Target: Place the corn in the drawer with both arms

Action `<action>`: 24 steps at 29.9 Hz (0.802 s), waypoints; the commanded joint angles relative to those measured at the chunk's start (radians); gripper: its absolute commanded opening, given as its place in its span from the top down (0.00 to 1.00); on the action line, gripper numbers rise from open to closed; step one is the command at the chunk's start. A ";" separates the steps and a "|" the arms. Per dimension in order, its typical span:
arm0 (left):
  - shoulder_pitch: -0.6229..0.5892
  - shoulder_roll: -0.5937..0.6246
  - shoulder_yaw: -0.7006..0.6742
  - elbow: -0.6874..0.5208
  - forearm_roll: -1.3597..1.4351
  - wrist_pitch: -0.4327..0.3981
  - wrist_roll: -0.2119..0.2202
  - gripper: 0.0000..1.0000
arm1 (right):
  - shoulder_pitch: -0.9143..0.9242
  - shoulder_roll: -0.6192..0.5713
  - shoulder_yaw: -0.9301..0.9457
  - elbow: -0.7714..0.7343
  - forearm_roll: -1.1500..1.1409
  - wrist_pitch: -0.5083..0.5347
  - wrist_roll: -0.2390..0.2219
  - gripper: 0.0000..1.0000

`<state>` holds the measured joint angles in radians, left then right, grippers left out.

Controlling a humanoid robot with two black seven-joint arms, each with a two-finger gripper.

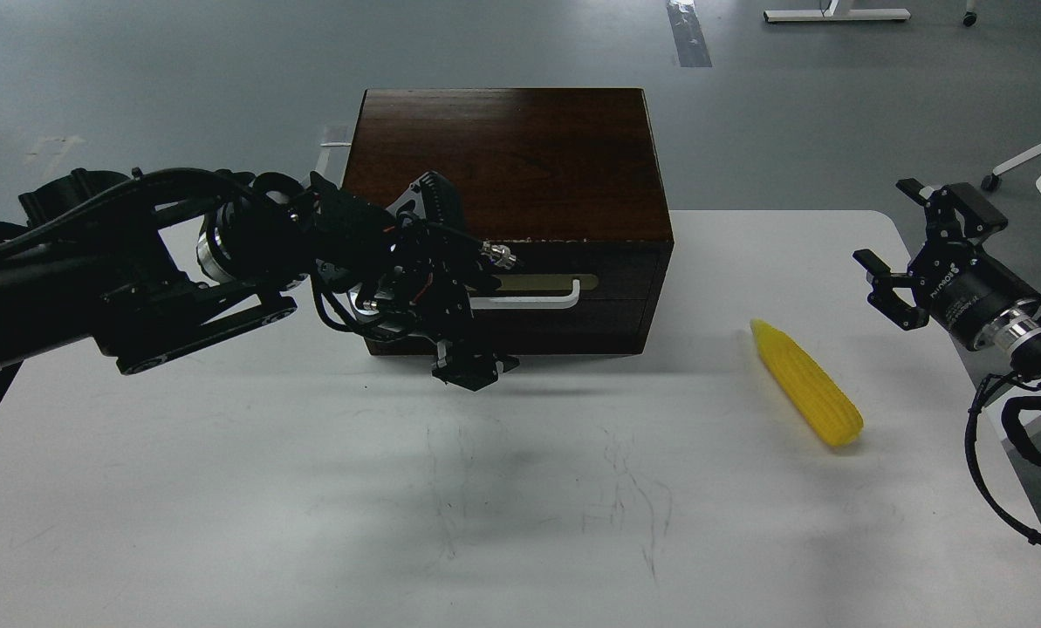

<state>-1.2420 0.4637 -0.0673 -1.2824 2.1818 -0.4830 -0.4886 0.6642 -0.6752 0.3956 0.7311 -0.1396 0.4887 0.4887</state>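
White rectangular table (223, 488), rounded far-right corner, faint scuff marks near its middle. Dark brown wooden box (503, 157) stands at the far edge, centred, front face toward the viewer. Its single drawer (616, 283) is shut flush with the box front; white bar handle (537, 301) and tan plate (546, 283) run across the drawer face, their left part covered by the left arm. Black left arm with silver ring and cables (119, 288) enters from the left edge and crosses above the table's left side; left gripper (472, 371) hangs just in front of the box's lower left front, at the handle's left end, fingers pointing down toward the tabletop. It is seen dark and bunched, its fingers spread, but cannot tell whether they touch the handle. Bright yellow husked corn cob (806, 382) lies on the table right of the box, well apart from it, pointed end toward the far side, blunt end toward the near right. Black right arm (1000, 323) comes in from the right edge; right gripper (900, 262) hovers beyond the table's right edge region, claw fingers spread wide, holding nothing, near the corn but clear of it. Wide bare tabletop across the near half and between box and corn. Grey floor (136, 70) beyond the table.
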 commanded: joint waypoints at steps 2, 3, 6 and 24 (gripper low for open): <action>0.007 0.000 0.001 0.000 0.000 0.000 0.000 0.02 | 0.000 0.000 0.000 0.001 0.000 0.000 0.000 0.00; 0.007 0.000 0.001 0.000 0.000 0.000 0.000 0.02 | 0.000 0.000 0.000 -0.001 0.000 0.000 0.000 0.00; 0.007 -0.007 0.004 0.000 0.000 0.000 0.000 0.02 | 0.000 -0.001 0.002 0.001 0.000 0.000 0.000 0.00; 0.004 -0.011 0.040 -0.057 0.000 -0.002 0.000 0.02 | 0.000 -0.003 0.009 0.001 0.000 0.000 0.000 0.00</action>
<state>-1.2423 0.4519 -0.0274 -1.3004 2.1818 -0.4830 -0.4884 0.6639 -0.6779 0.4050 0.7317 -0.1396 0.4887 0.4887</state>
